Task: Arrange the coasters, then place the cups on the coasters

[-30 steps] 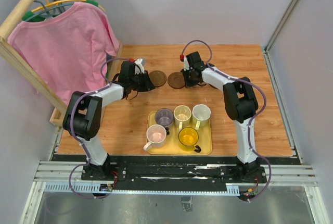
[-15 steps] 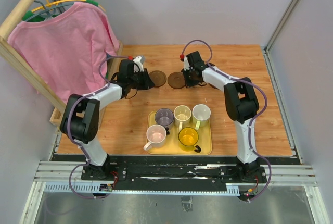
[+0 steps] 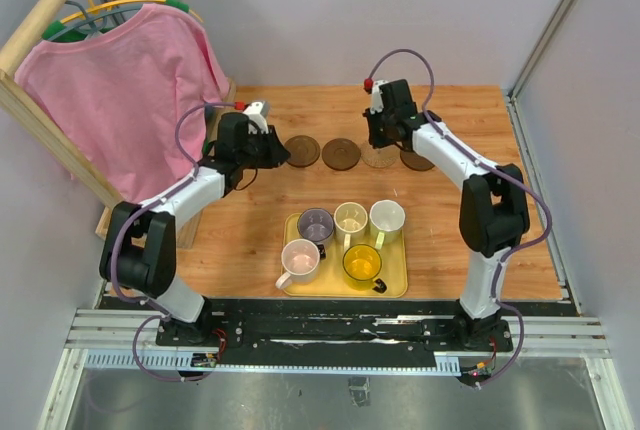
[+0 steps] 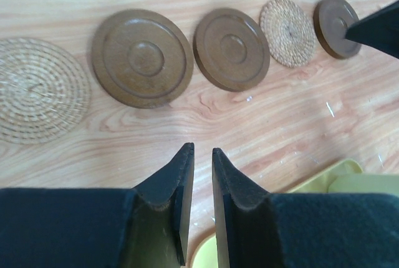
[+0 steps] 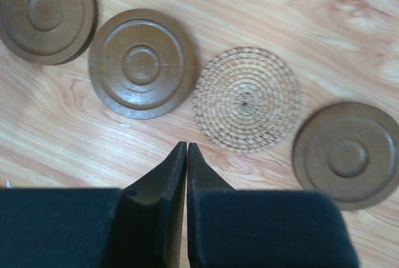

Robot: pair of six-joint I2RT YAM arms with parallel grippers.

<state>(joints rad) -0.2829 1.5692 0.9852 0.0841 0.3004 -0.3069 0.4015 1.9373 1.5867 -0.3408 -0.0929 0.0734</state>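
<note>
Five coasters lie in a row across the far part of the table: a tan woven one (image 4: 37, 90), two dark brown ones (image 4: 142, 58) (image 4: 231, 48), another tan one (image 4: 287, 32) (image 5: 246, 98) and a dark one (image 4: 333, 17) (image 5: 346, 154). My left gripper (image 3: 282, 156) (image 4: 202, 149) hovers near the row's left end, its jaws a narrow gap apart with nothing between them. My right gripper (image 3: 377, 143) (image 5: 187, 146) is shut and empty just in front of the second tan coaster. The cups stand on the yellow tray (image 3: 402, 268): purple-grey (image 3: 316, 224), cream (image 3: 351, 218), whitish (image 3: 387, 218), pink (image 3: 301, 260), yellow (image 3: 362, 264).
A pink shirt (image 3: 130, 80) hangs on a wooden rack at the table's left edge, close behind my left arm. A metal frame post (image 3: 530, 140) borders the right side. The tray's corner (image 4: 324, 177) shows below my left fingers.
My right arm has swung right and away from the dark coaster, and the tan coaster beside it now shows. My left arm has shifted slightly left.
</note>
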